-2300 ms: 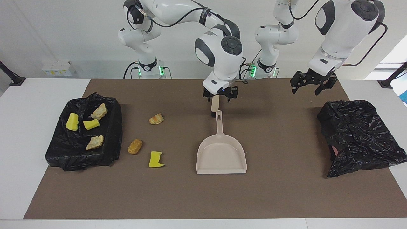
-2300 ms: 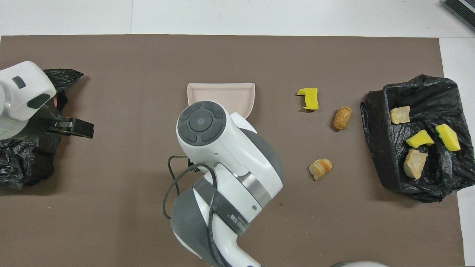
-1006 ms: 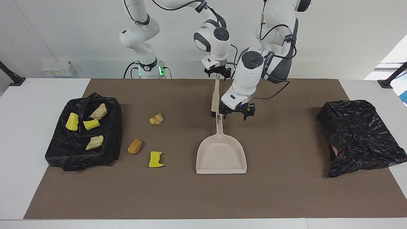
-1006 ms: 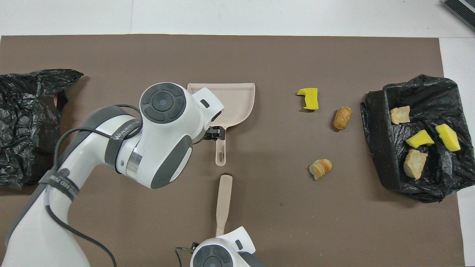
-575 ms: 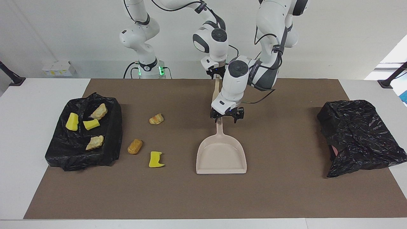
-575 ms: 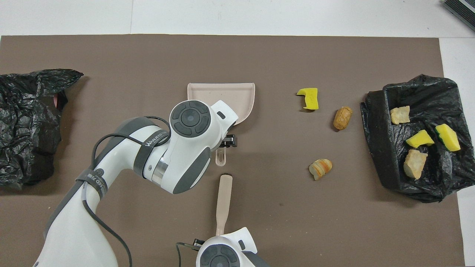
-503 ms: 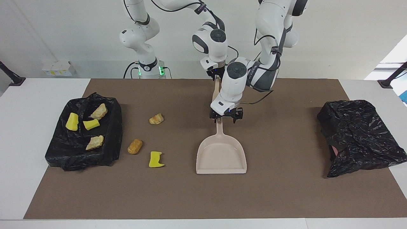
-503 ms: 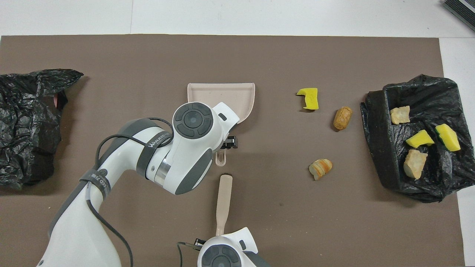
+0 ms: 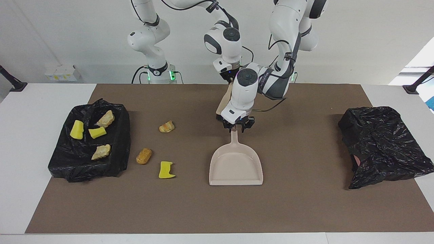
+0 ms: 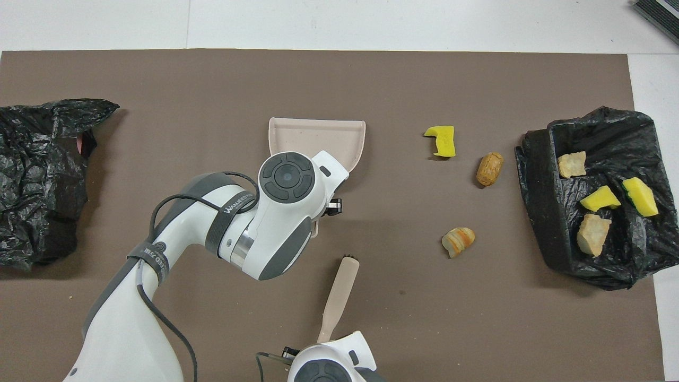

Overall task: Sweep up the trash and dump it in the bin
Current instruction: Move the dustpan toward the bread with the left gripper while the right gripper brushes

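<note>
Now left end effector (image 9: 236,128) grips dustpan (image 9: 236,165) handle

A brown mat (image 9: 305,203) covers the white table (image 9: 20,135); small white boxes (image 9: 62,72) sit by the wall.

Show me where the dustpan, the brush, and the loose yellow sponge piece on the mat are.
dustpan (image 9: 236,167), facing view, on the bare floor of its pan.
brush (image 10: 338,294), overhead view, on the middle of its beige handle.
yellow sponge piece (image 9: 165,170), facing view, on the middle of its top face.
</note>
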Robot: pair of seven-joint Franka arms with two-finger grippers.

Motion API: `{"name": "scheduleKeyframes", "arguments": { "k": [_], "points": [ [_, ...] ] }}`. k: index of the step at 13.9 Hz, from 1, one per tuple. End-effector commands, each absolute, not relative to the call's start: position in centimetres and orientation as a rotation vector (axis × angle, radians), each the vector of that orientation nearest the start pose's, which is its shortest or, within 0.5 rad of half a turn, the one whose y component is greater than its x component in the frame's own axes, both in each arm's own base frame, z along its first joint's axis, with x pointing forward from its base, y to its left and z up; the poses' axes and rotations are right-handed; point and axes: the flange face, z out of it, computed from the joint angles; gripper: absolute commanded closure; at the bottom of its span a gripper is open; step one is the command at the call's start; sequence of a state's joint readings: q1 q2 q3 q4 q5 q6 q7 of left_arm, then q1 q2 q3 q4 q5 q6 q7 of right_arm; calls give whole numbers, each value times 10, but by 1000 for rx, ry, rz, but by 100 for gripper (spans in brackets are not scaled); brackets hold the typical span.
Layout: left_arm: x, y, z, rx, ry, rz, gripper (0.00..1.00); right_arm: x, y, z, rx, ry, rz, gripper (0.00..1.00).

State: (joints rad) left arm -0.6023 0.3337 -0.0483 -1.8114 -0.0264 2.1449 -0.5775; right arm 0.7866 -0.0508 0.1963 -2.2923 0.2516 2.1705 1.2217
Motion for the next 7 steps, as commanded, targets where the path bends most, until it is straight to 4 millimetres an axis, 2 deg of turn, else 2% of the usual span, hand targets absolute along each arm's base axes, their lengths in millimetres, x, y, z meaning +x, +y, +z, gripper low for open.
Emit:
{"name": "scheduleKeyframes", "arguments": {
  "k": [1, 3, 4, 5, 7],
  "points": [
    [510, -380, 365, -3168, 81, 12, 100, 274, 367, 393, -3064, 632, 311, 100],
    [515, -374, 374, -3168, 88, 0, 100, 274, 327, 387, -3078, 677, 321, 100],
    [522, -362, 377, -3165, 108, 2, 100, 276, 309, 383, -3085, 717, 338, 100],
    [525, -353, 387, -3164, 171, -5, 100, 283, 292, 383, -3094, 747, 374, 100],
    [523, -345, 396, -3129, 440, 24, 100, 303, 251, 382, -3174, 747, 407, 100]
  ]
}}
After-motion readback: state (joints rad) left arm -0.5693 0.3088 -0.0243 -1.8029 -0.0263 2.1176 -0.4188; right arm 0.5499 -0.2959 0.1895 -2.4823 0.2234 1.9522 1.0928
